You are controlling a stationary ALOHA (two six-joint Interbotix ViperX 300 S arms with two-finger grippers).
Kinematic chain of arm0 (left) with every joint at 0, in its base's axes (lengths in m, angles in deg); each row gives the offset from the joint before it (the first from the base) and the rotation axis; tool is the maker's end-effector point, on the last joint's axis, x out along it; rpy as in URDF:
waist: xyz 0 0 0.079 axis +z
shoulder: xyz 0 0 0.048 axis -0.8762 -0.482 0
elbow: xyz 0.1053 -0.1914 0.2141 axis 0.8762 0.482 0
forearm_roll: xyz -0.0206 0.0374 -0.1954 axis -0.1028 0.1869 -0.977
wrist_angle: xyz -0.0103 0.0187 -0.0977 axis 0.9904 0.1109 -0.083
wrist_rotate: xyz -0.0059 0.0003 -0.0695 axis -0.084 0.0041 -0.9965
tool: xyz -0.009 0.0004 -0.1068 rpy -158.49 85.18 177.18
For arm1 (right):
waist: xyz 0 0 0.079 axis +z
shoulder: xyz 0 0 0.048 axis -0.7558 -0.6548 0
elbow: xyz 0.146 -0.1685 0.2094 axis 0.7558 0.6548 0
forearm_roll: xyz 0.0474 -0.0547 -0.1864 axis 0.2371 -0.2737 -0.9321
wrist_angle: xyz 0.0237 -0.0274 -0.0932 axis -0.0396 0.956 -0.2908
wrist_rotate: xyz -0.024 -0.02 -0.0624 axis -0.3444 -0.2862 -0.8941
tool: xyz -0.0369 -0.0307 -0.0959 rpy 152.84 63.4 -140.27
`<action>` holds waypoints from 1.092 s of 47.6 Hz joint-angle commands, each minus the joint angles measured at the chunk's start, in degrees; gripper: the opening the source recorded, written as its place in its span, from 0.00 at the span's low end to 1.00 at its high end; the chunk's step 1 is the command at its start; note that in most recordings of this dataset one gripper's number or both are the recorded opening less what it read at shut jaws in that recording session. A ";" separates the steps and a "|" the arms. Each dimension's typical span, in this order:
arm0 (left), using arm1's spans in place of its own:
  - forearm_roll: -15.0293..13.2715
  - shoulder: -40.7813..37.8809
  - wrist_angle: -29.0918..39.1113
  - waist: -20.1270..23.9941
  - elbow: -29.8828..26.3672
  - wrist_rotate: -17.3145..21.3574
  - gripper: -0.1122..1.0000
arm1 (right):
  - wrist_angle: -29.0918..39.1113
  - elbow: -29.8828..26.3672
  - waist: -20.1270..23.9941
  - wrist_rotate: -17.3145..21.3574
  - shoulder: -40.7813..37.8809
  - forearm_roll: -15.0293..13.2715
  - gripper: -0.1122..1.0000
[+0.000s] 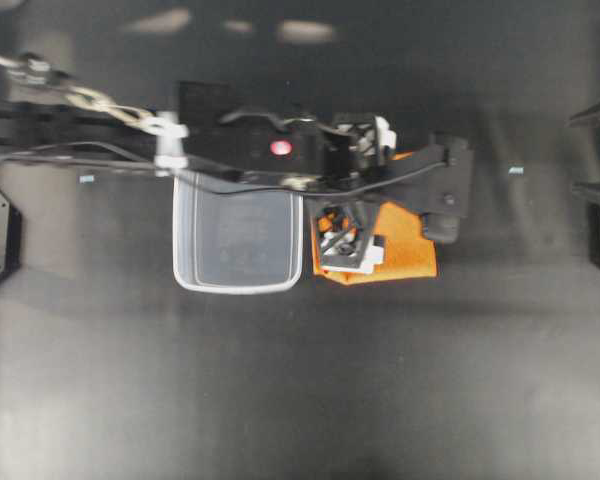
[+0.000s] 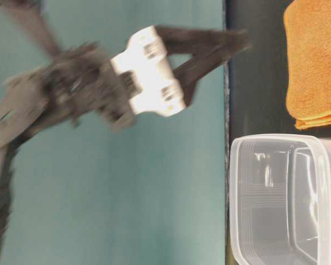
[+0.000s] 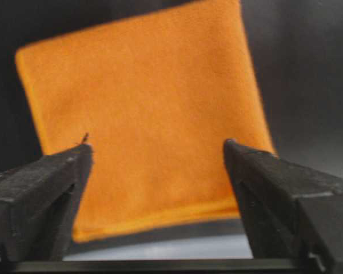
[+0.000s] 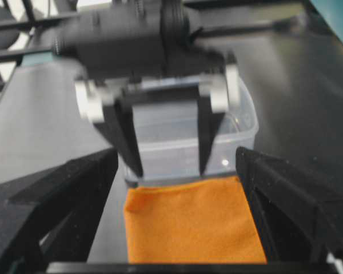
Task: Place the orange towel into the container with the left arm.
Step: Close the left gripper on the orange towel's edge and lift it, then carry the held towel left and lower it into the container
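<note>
The orange towel [image 1: 410, 250] lies folded flat on the dark table, just right of the clear container [image 1: 238, 240], which stands empty. My left gripper [image 1: 355, 195] hangs over the towel's container-side part, fingers pointing down, jaws open and empty. In the left wrist view its fingertips straddle the towel [image 3: 143, 85], with the gripper [image 3: 157, 145] above it and the container rim [image 3: 177, 248] a pale strip below. The right wrist view shows the left gripper [image 4: 168, 171] a little above the towel's [image 4: 191, 228] far edge, before the container [image 4: 240, 123]. My right gripper [image 4: 176, 153] is wide open and empty.
The left arm's cables and wrist camera mount [image 1: 445, 190] hang over the towel's upper right. Black parts of the right arm [image 1: 595, 190] sit at the right edge. The table-level view shows the blurred left gripper [image 2: 226, 55], the towel [image 2: 314, 61] and the container [image 2: 265, 141].
</note>
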 commanded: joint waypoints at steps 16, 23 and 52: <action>0.18 -10.90 -0.79 1.58 -2.64 -0.44 0.90 | -2.72 0.35 -0.79 2.81 -0.09 0.18 0.82; 0.18 -12.39 -3.16 1.14 -2.37 -0.62 0.90 | -3.08 0.26 -0.79 2.90 -0.09 0.18 0.82; 0.18 -7.73 -3.96 -1.76 -1.05 -0.18 0.16 | -7.21 0.26 -0.79 3.08 0.00 0.00 0.81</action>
